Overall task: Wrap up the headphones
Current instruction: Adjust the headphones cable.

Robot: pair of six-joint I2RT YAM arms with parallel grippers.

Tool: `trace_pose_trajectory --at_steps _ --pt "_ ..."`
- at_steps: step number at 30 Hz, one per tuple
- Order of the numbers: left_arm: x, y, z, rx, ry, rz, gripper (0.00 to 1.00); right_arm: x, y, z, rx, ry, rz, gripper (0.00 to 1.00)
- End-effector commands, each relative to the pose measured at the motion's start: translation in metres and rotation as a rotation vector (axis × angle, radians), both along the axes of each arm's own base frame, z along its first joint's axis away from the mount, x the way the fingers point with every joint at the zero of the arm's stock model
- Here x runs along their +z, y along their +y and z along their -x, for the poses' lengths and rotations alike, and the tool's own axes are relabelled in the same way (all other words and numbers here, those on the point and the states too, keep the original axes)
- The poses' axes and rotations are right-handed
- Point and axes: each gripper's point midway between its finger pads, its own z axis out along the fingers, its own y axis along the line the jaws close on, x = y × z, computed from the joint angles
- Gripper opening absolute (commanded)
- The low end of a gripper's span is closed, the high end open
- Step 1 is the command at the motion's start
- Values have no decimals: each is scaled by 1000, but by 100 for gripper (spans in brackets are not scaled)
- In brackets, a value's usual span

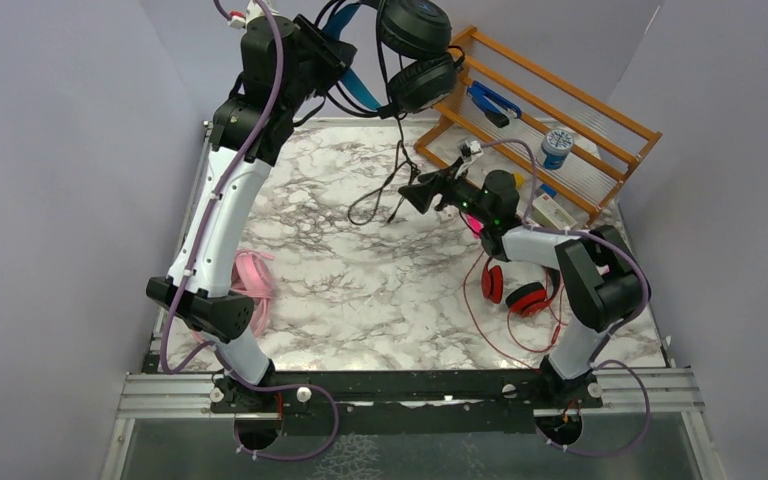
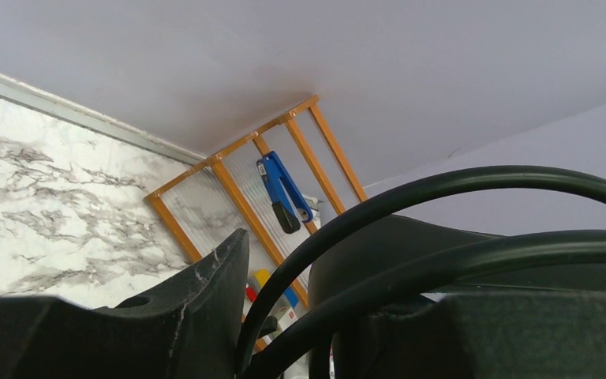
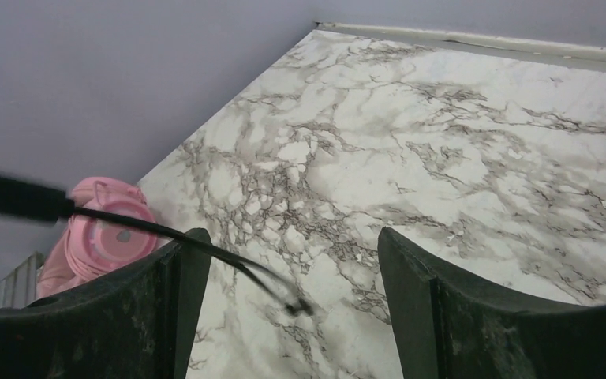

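My left gripper (image 1: 332,52) is raised high at the back and is shut on the black headphones (image 1: 415,50) by their blue headband. The left wrist view shows black cable loops (image 2: 410,197) crossing between its fingers (image 2: 197,308). Their thin cable (image 1: 388,190) hangs down to the table. My right gripper (image 1: 422,192) is beside that cable. It stands open, and the blurred cable end (image 3: 296,306) lies between its fingers (image 3: 166,308). Pink headphones (image 1: 250,280) lie at the left edge of the table, also in the right wrist view (image 3: 102,237). Red headphones (image 1: 520,293) lie under my right arm.
An orange wooden rack (image 1: 560,110) leans at the back right with a blue stapler (image 1: 490,103) and a blue-capped jar (image 1: 557,146) on it. Grey walls close in the marble table (image 1: 360,290) on three sides. The red cable (image 1: 480,320) trails across the table.
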Motion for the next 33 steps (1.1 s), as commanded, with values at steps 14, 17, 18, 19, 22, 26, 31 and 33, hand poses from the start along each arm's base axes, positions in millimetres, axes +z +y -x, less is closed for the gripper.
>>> trace_pose_trajectory --at_steps 14,17,18,19,22,26,31,33 --pt "32 2 3 -11 -93 86 0 36 33 -5 170 -41 -108 52" --pt "47 11 -11 3 -151 72 0 7 18 -9 64 78 -69 15" --pt "53 20 -21 18 -173 69 0 -10 8 -5 22 127 -53 10" --pt "57 33 -31 38 -183 78 0 -28 -1 2 -12 182 -34 5" --pt "75 83 -63 80 -220 173 0 -75 -22 27 -21 374 14 0" --pt "96 154 -90 167 -329 257 0 -110 -39 60 -49 562 94 0" --pt "89 227 -108 350 -396 202 0 -135 -74 86 -170 696 206 0" --pt "84 250 -115 397 -394 183 0 -138 -91 91 -226 743 218 0"
